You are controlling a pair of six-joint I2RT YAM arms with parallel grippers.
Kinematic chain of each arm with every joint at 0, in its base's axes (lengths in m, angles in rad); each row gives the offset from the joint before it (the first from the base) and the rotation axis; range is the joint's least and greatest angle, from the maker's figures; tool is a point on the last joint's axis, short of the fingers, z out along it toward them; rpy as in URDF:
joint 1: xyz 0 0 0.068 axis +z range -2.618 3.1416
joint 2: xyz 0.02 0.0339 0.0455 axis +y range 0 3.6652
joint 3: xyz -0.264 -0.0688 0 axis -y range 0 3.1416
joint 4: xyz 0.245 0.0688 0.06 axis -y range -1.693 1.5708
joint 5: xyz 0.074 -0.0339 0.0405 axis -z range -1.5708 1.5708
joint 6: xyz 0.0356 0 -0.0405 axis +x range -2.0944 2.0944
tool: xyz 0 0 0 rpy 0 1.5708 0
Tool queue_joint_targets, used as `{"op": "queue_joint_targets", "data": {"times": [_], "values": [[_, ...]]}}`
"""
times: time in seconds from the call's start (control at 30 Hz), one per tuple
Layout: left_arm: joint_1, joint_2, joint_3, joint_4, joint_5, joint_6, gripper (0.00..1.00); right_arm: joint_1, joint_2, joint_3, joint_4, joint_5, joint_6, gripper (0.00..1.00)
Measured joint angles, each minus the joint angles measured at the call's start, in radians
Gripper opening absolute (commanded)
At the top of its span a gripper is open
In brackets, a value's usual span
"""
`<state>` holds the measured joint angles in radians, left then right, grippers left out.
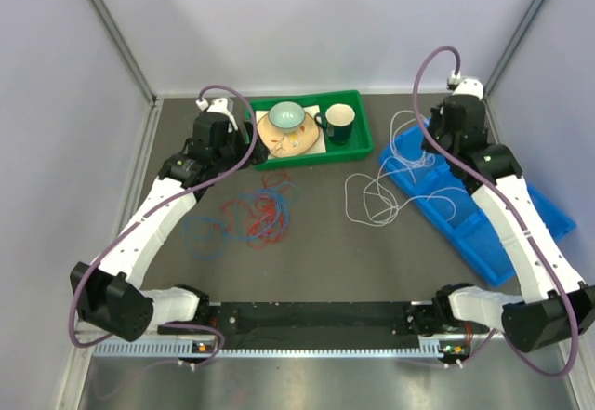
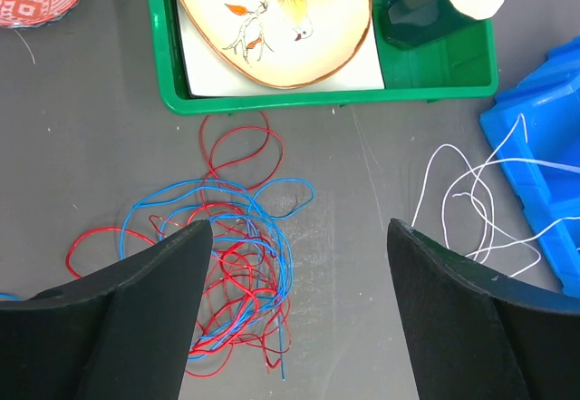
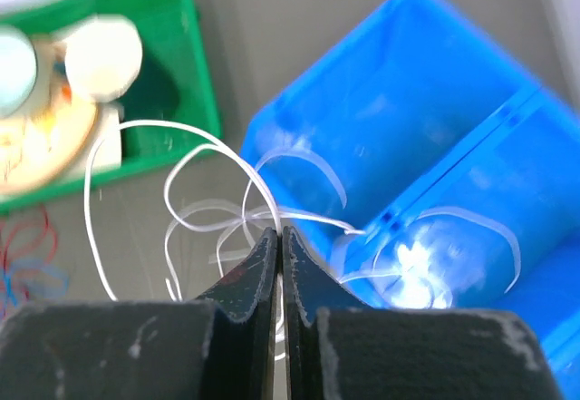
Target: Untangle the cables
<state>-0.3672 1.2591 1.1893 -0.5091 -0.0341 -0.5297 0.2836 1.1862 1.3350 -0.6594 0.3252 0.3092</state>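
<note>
My left claw hangs with its jaws wide apart and holds nothing above the tabletop. Directly below it in the wrist view, the red cable and the blue cable lie snarled together in loose loops. From above, that tangle sits at about 9 o'clock from the tabletop's middle, at 6 o'clock of the green tray. My right claw is pressed together. Strands of the white cable run straight into its tips, so it is pinching that cable over the blue bin. The rest of the white cable spills off the bin toward 9 o'clock onto the tabletop, apart from the red and blue tangle. The tray holds a plate and a mug.
</note>
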Motion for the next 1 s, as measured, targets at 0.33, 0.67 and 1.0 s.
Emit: {"op": "queue_joint_targets", "data": {"times": [0.33,0.67,1.0], "values": [[0.000,0.013,0.000,0.003,0.016,-0.003,0.83,0.091,-0.009,-0.304,-0.019,-0.126,0.070,0.07],[0.000,0.026,-0.014,0.008,0.019,-0.011,0.83,0.106,0.045,-0.367,-0.007,-0.083,0.133,0.95],[0.000,0.025,-0.029,0.008,0.019,-0.014,0.83,0.106,-0.087,-0.533,0.090,-0.093,0.294,0.97]]}}
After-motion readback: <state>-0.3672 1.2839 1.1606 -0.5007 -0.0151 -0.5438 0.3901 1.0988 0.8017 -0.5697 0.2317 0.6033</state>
